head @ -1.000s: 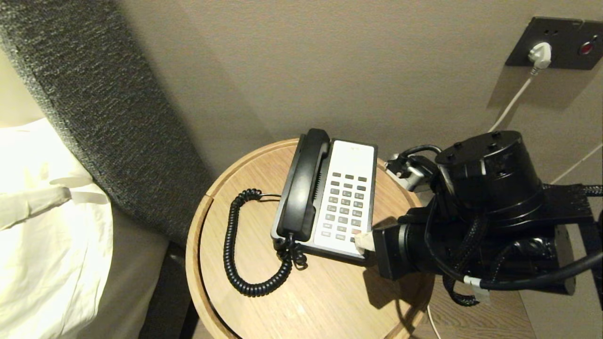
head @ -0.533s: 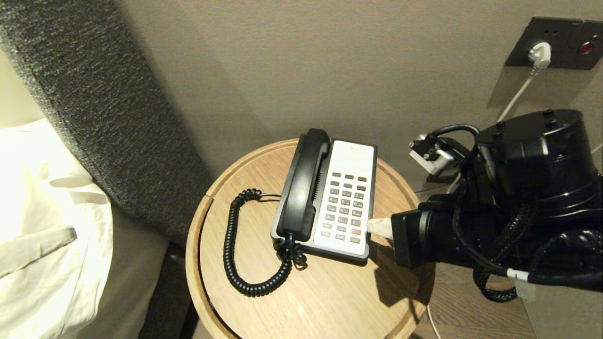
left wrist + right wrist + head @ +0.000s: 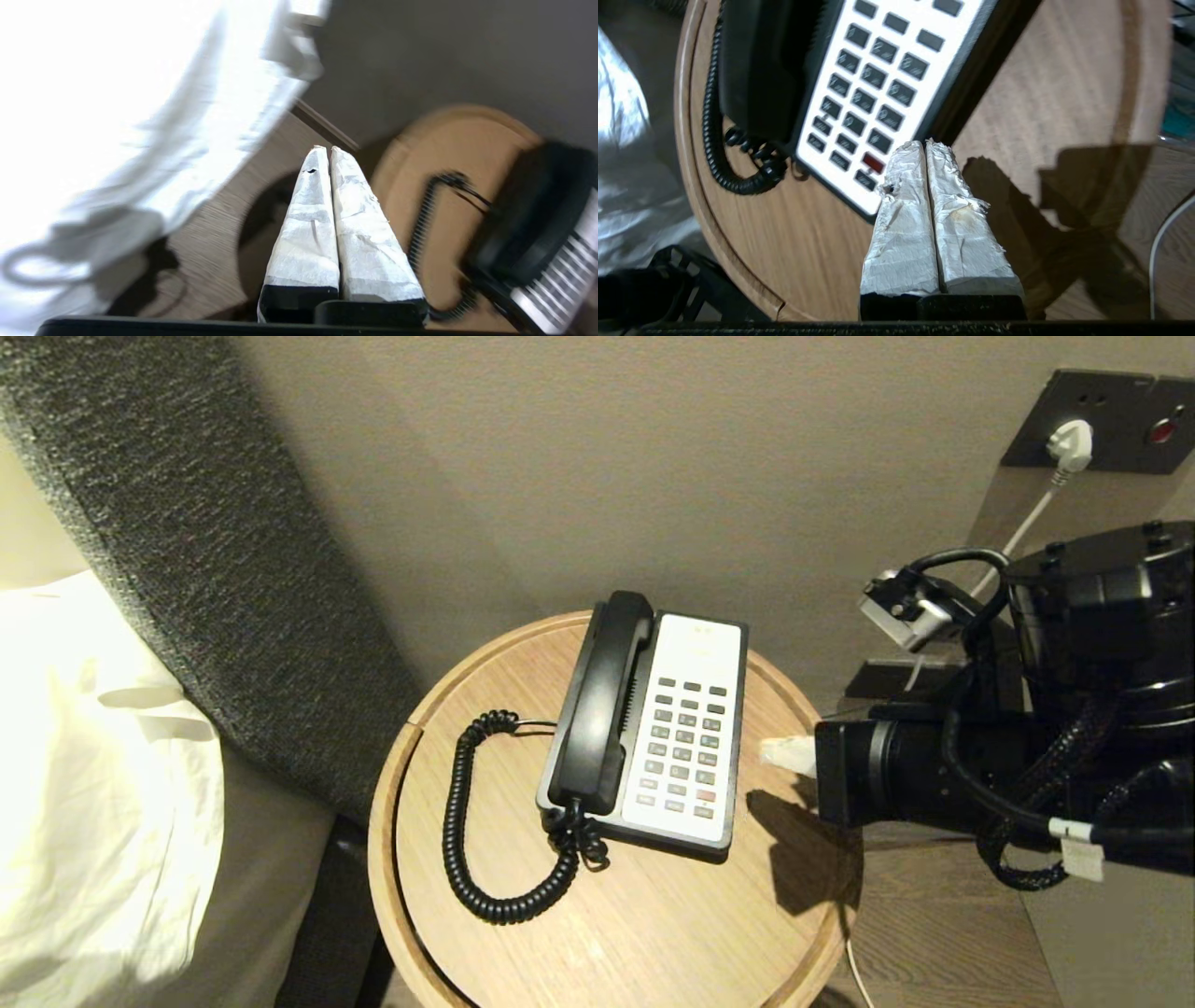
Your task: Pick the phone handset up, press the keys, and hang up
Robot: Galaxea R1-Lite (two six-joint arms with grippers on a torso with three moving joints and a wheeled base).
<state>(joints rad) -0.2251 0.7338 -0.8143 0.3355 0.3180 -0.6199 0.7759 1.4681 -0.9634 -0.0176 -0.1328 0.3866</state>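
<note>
Round wooden side table [image 3: 635, 933]: light oak top with a raised rim, standing against a beige wall beside a dark upholstered headboard [image 3: 187, 551] and white bedding [image 3: 84, 784].

Phone base [image 3: 686, 728]: black-and-white body, white keypad face with dark keys and one red key, set near the back of the table.

Right arm: black, reaching in level from the right edge of the head view, over the table's right rim. Right gripper [image 3: 780, 752]: paper-wrapped fingers pressed together, nothing between them, tips pointing toward the base's right edge and held just off it, above the table.

Phone handset [image 3: 605, 700]: glossy black, seated in the cradle along the base's left side. Long axis runs from the wall end toward the table's front; cord end at the front.

Coiled cord [image 3: 485, 840]: black, looping out to the left over the table top.

Left gripper [image 3: 325, 151]: out of the head view; wrapped fingers closed together, empty, off the table's left side, pointing toward the floor by the bedding.
</note>
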